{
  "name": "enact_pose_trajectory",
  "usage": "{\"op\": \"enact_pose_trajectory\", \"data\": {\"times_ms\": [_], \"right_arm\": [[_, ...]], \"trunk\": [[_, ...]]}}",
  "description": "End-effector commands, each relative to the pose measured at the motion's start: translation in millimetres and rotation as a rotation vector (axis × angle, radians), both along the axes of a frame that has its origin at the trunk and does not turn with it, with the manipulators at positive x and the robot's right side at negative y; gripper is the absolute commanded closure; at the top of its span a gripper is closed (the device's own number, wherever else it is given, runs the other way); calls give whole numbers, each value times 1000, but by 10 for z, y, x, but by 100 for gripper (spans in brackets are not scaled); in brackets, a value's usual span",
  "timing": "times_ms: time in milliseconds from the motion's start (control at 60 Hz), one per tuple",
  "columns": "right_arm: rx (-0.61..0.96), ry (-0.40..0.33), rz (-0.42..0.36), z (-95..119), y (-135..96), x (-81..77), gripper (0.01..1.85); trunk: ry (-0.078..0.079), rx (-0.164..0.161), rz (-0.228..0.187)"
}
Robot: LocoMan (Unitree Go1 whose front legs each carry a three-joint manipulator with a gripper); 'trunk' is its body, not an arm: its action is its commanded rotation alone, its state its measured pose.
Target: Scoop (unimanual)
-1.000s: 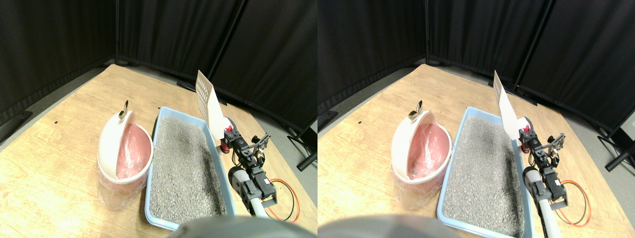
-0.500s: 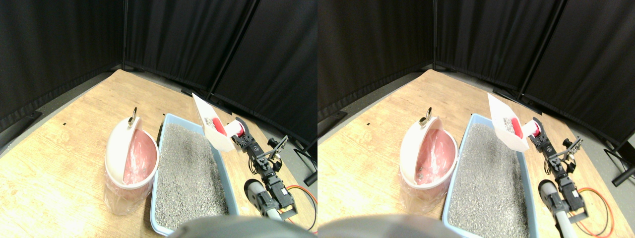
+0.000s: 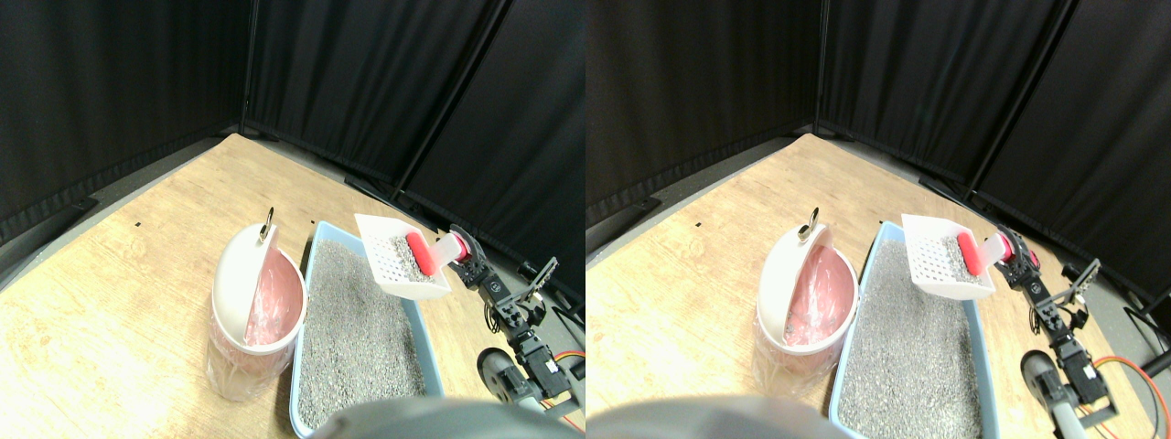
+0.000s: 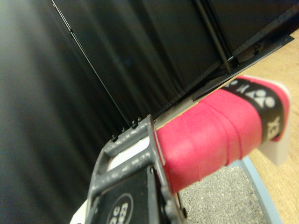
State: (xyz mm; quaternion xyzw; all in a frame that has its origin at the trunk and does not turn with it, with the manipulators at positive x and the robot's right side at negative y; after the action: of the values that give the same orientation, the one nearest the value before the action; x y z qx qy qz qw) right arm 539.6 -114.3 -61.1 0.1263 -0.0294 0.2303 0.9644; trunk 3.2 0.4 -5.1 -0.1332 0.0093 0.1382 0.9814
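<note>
- The landmark is the light blue litter tray (image 3: 308, 302), which lies on the wooden floor (image 3: 137, 283) and is filled with grey litter (image 3: 352, 334) across its whole bed.
- The white scoop (image 3: 395, 261) hangs in the air above the far right part of the tray, clear of the litter surface, with its slotted pan turned open side up and roughly level.
- A small heap of grey litter (image 3: 400, 247) sits inside the scoop's pan, against its rear wall.
- The scoop's handle (image 3: 445, 249) runs away from the tray toward its right side; it is wrapped in red tape, which the wrist view (image 4: 210, 135) shows with a black printed band near the end.
- The right gripper (image 3: 468, 259) sits just past the tray's far right edge, at the end of the handle; the red-wrapped handle lies tight against the dark jaw frame (image 4: 135, 182) in the wrist view, and the scoop stays aloft on it, so the gripper is grasping the handle.
- The dark arm (image 3: 517, 320) rises from beyond the tray's right wall, over the floor.
- A pink bin (image 3: 252, 352) with a white swing lid (image 3: 240, 279) stands just beside the tray's left wall; the lid is tipped open, showing a clear bag lining inside.
- Black curtains (image 3: 366, 82) hang behind the tray's far end.
- An orange cable (image 3: 572, 357) shows on the floor to the right of the tray.
</note>
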Motion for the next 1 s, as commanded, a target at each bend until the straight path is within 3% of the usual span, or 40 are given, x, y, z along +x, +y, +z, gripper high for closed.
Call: {"op": "enact_pose_trajectory", "data": {"times_ms": [17,300,483,683,1000], "right_arm": [[22,-46,8,92,5,-19,181],[-41,-50,49,113,110,-6,181],[-76,-46,54,67,196,-5,181],[-146,-59,73,-2,301,-14,181],[-189,8,80,-59,476,-53,181]], "trunk": [[-17,2,32],[-9,-10,68],[7,-15,81],[7,-15,81],[20,-34,106]]}}
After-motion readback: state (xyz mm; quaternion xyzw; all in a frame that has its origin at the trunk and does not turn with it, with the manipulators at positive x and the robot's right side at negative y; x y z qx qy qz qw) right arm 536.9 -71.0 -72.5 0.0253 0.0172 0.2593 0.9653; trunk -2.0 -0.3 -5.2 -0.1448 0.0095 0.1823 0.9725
